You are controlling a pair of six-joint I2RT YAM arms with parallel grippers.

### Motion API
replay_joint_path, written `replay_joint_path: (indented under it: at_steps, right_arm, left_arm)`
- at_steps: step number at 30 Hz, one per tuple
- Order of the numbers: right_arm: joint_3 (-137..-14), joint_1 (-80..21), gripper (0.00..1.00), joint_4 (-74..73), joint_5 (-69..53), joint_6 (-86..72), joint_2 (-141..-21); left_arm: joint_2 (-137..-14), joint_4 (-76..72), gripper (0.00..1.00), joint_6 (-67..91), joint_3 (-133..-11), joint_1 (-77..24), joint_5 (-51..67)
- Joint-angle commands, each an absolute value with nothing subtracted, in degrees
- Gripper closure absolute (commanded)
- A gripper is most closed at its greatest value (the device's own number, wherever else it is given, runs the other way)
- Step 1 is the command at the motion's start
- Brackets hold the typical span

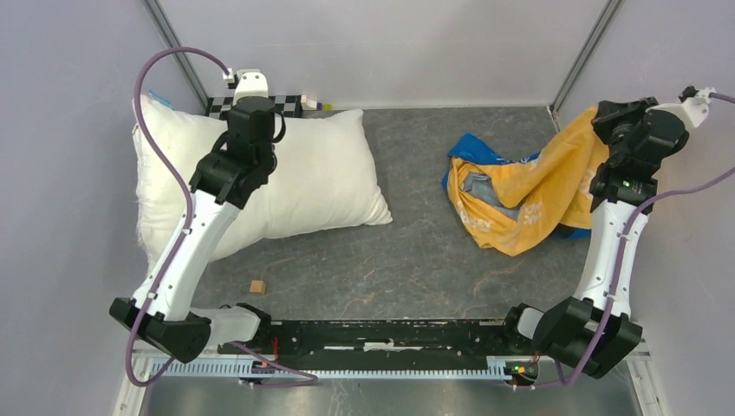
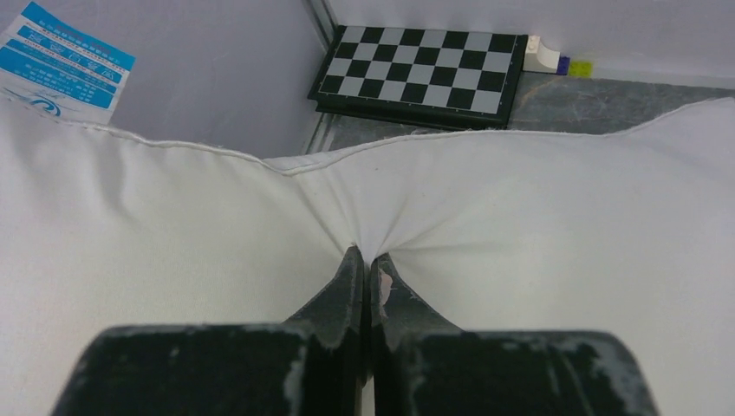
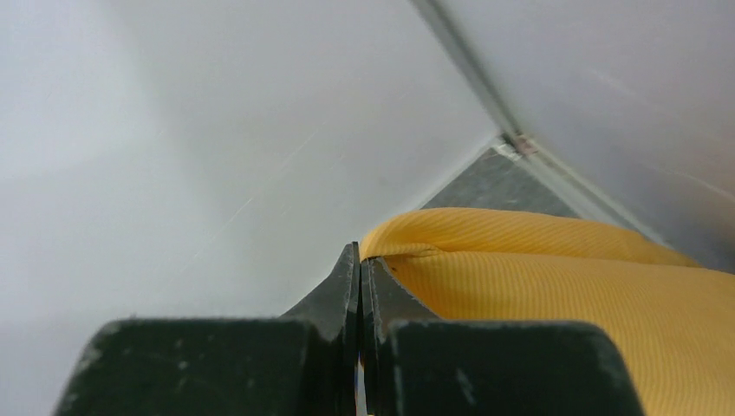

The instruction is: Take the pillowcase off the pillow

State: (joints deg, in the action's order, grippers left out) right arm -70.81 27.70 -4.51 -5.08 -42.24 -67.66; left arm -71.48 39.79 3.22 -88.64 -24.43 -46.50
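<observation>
The plain white pillow point(image 1: 312, 178) is held up bare at the back left of the table. My left gripper point(image 2: 366, 254) is shut on a pinch of its white cloth point(image 2: 520, 225) near the far seam, with creases radiating from the tips. The pillowcase point(image 1: 529, 195), orange-yellow with white lettering and blue folds, lies crumpled at the right, apart from the pillow. One end of it rises to my right gripper point(image 3: 359, 251), which is shut on the orange fabric point(image 3: 589, 303) close to the right wall. In the top view both pairs of fingertips are hidden under the wrists.
A folded chessboard point(image 2: 425, 74) and a few small blocks point(image 2: 555, 61) sit at the back wall behind the pillow. A small brown cube point(image 1: 257, 286) lies on the grey table point(image 1: 416, 260) in front of the pillow. Walls enclose the left, back and right.
</observation>
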Motion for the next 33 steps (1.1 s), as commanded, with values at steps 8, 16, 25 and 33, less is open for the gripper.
replay_joint_path:
  at_steps: [8, 16, 25, 33]
  right_arm:
    - [-84.04, 8.88, 1.0, -4.59, -12.25, -28.43, -74.4]
    - [-99.54, 2.15, 1.0, -0.95, -21.0, -25.91, -83.28]
    - [-94.0, 1.68, 0.02, -10.81, -6.07, -22.55, -82.82]
    - [-67.82, 1.67, 0.02, -0.55, -0.37, -14.97, -68.91]
  left_arm:
    - [-86.48, 33.55, 0.98, 4.14, -104.68, -22.69, -46.04]
    - [-100.02, 40.61, 0.98, 6.97, -128.42, -21.89, -43.07]
    - [-98.18, 36.59, 0.27, 10.62, -116.2, -20.65, -37.69]
    - [-81.89, 29.93, 0.02, 20.69, -91.51, -20.76, -24.08]
